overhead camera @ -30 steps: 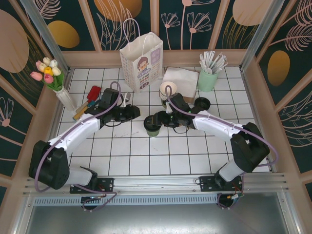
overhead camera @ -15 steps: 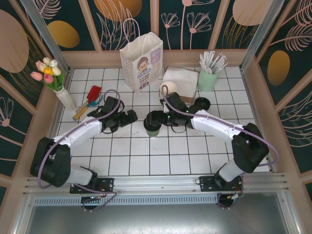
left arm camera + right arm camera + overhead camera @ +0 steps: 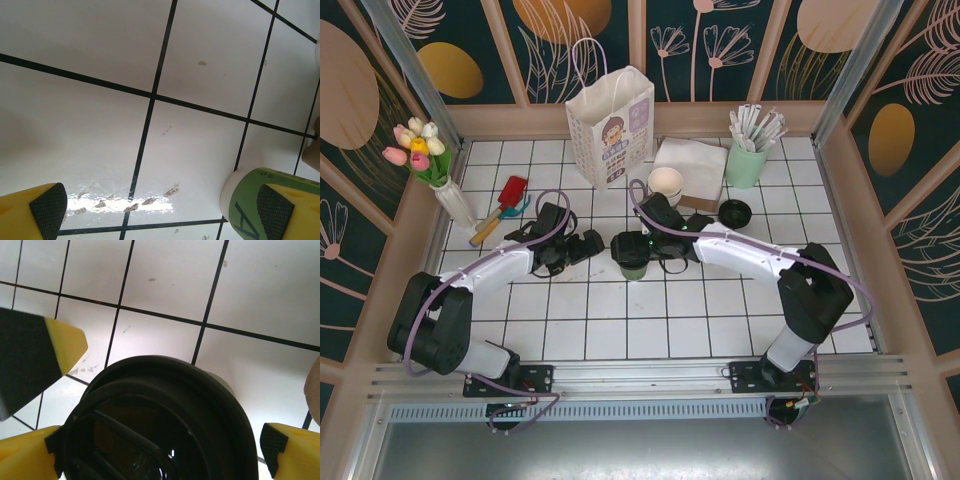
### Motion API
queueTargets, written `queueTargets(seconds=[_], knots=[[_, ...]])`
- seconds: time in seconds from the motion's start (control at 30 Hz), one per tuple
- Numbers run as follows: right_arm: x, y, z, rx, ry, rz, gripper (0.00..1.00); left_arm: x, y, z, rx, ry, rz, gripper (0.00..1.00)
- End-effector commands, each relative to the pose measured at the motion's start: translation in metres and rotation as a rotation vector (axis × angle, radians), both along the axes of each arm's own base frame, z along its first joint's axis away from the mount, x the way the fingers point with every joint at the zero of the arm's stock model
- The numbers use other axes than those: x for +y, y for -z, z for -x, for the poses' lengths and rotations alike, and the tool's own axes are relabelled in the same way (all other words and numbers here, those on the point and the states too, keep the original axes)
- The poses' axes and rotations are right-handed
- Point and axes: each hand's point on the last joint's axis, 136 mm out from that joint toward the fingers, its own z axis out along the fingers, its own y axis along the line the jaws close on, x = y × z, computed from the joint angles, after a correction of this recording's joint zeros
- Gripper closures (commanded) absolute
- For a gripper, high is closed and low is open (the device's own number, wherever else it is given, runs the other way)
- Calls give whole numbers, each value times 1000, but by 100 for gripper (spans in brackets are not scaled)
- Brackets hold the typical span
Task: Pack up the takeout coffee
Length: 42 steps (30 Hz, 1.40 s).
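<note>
The takeout coffee is a small green paper cup with a dark lid, standing upright on the white tiles mid-table. My right gripper is open and straddles it from the right. In the right wrist view the black lid sits between my two yellow fingers. My left gripper is open just left of the cup, with bare tile between its pads. The cup's green wall shows beside its right finger. The white paper bag stands upright at the back.
An empty cream cup and a loose black lid lie behind the right arm. Napkins and a mint pot of straws stand at the back right. A red spatula and a tulip vase are at the left.
My right gripper has slid slightly left over the cup, uncovering more of the empty cream cup. My left gripper has drawn a little nearer and lower beside the cup.
</note>
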Motion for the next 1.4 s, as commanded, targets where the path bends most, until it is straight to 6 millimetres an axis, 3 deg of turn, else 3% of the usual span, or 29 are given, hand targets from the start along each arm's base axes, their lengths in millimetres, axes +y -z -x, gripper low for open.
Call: queueTargets(seconds=[0.0,0.23,0.37,0.53,0.8,0.93,1.0,1.37], knots=[[-4,7,-1,7,21,53,5,-6,3,2,11,8,33,1],[-4,36,10,77,6,90,17,-13,7,6,31,39,57,2],[-6,30,16,84,3,69,24,-12,3,4,12,32,49,2],[-25,23,32,108,23,67,26,-5,-12,-7,-50,-7,21,2],[-97,33,70,213,139,100,29,5,-31,-22,-143,-86,8,2],[-145,37,74,235,265,117,30,10,-37,-26,-174,-125,5,1],[-170,36,70,229,342,118,30,12,-40,-28,-189,-147,6,2],[-270,20,22,160,656,170,32,24,-51,-30,-238,-221,-5,2]])
